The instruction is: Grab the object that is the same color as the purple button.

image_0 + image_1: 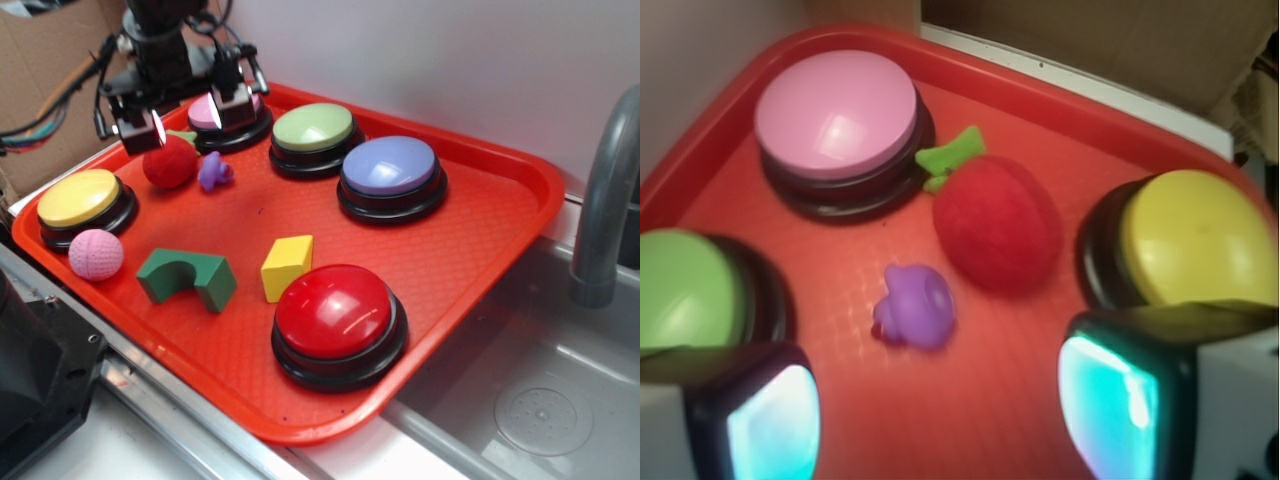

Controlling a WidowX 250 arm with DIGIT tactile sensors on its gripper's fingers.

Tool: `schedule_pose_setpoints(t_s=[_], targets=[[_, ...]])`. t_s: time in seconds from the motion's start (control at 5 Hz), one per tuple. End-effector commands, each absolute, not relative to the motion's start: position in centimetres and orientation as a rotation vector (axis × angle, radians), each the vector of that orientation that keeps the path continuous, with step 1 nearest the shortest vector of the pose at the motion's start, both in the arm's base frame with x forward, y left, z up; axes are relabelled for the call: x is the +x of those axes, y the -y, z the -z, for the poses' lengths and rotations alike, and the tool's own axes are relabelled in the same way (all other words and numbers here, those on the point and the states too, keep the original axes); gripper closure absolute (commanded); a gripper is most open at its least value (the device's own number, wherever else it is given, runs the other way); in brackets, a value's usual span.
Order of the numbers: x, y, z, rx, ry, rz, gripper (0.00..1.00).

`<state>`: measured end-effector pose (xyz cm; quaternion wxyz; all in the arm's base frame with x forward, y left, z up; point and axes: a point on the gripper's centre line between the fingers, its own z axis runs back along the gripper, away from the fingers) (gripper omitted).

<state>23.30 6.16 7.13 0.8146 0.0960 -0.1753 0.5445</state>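
Fingers (188, 113) spread, empty, above purple toy (915, 306); pink button (212, 112) partly hidden behind them.

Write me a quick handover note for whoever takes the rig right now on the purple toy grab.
Gripper: open, empty, hovering above the tray's back left, near the pink button.
Purple toy: on the tray beside the red fuzzy ball, apart from both fingers.
Purple button: back right, untouched reference only.
Done: gripper roughly over the toy.
Left: centre, descend, close, lift.
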Motion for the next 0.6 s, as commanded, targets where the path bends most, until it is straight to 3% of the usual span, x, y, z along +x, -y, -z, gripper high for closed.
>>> schedule_pose_setpoints(t_s=[0.0,0.4], targets=[[23.8,-8.7,-5.4,0.131,0.482,-1.315,0.0],[25.3,-9.1,-2.6,0.072,0.439,-1.368,0.0]])
